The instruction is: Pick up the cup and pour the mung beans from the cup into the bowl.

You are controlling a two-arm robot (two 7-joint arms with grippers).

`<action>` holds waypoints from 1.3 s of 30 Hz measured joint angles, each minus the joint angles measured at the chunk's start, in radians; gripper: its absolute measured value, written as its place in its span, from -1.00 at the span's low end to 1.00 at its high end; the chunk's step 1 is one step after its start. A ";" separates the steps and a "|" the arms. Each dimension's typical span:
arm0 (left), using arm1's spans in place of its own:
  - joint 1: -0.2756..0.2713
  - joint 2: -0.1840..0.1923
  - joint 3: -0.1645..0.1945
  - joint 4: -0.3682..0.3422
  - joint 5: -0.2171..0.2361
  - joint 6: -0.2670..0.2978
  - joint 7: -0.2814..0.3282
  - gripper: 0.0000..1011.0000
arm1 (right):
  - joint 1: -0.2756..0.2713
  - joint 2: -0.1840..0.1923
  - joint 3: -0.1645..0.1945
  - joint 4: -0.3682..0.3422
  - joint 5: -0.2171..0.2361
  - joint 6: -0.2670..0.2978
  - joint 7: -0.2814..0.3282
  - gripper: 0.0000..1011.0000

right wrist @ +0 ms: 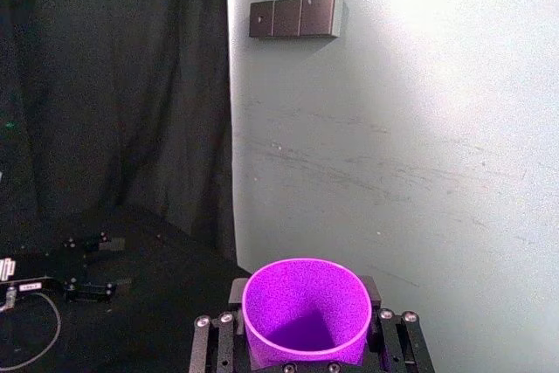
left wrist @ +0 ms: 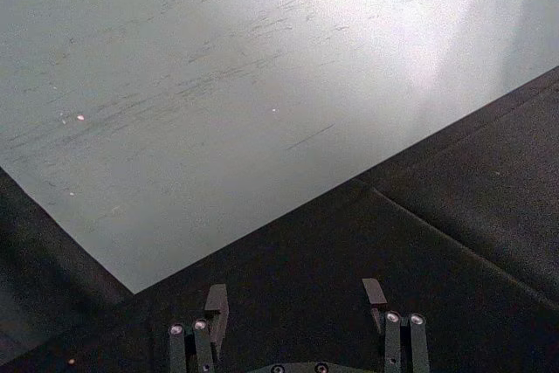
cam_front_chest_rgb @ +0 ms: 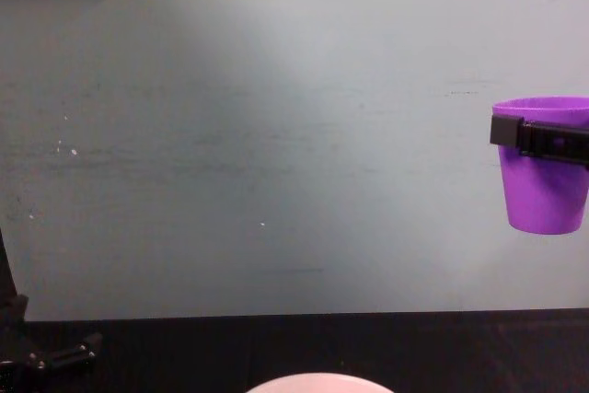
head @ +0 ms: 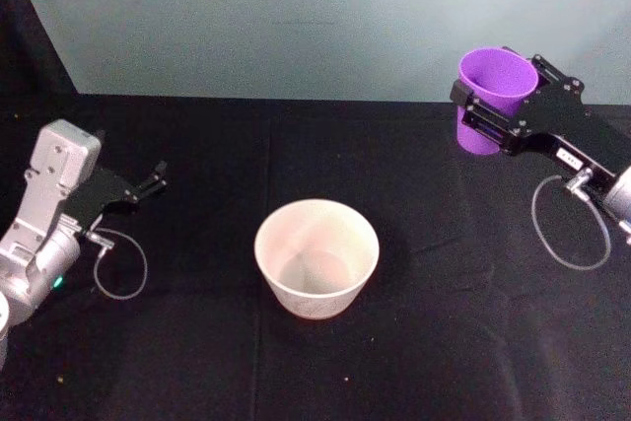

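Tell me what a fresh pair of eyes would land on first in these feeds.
The bright purple cup stands out first. The right gripper holds it upright, clear of the black table, at the far right against the pale wall. Next is the pale bowl at the table's middle, apparently empty and well left of the cup. The left gripper sits parked and open at the left edge.

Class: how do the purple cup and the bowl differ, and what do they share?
The cup is purple; the bowl is pale pinkish-white. The bowl is wider than the cup. The right gripper holds the cup upright in the air; the bowl stands on the table. Both are round and open-topped.
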 joint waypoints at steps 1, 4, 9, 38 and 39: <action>0.000 0.000 0.000 0.000 0.000 0.000 0.000 0.98 | 0.000 0.000 0.000 0.000 0.000 0.000 0.000 0.49; 0.000 0.000 0.000 0.000 0.000 0.000 0.000 0.98 | 0.000 0.000 0.000 0.000 0.000 0.000 0.000 0.49; 0.000 0.000 0.000 0.000 0.000 0.000 0.000 0.98 | 0.000 0.000 0.000 0.000 0.000 0.000 0.000 0.49; 0.000 0.000 0.000 0.000 0.000 0.000 0.000 0.98 | 0.000 0.000 0.000 0.000 0.000 0.000 0.000 0.49; 0.000 0.000 0.000 0.000 0.000 0.000 0.000 0.98 | 0.000 0.000 0.000 0.000 0.000 0.000 0.000 0.49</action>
